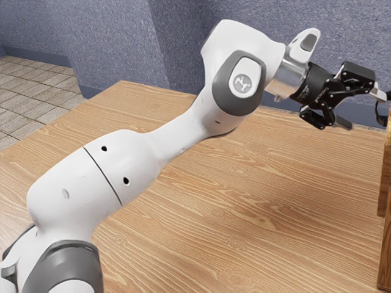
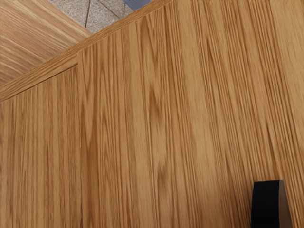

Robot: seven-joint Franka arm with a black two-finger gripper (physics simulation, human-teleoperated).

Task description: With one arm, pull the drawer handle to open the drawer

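Since the gripper [image 1: 361,107] hangs with its fingers spread and nothing between them, closing too early would likely miss the dark drawer handle [image 1: 380,115] just past its fingertips, or slip off when pulling. Ahead of the gripper, the drawer front [image 2: 166,118] looks flush with the cabinet [image 1: 385,201], and its contents are hidden.

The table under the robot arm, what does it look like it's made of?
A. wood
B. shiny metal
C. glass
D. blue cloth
A: the table is light brown all over, with wavy wood grain and little knots running across its top.
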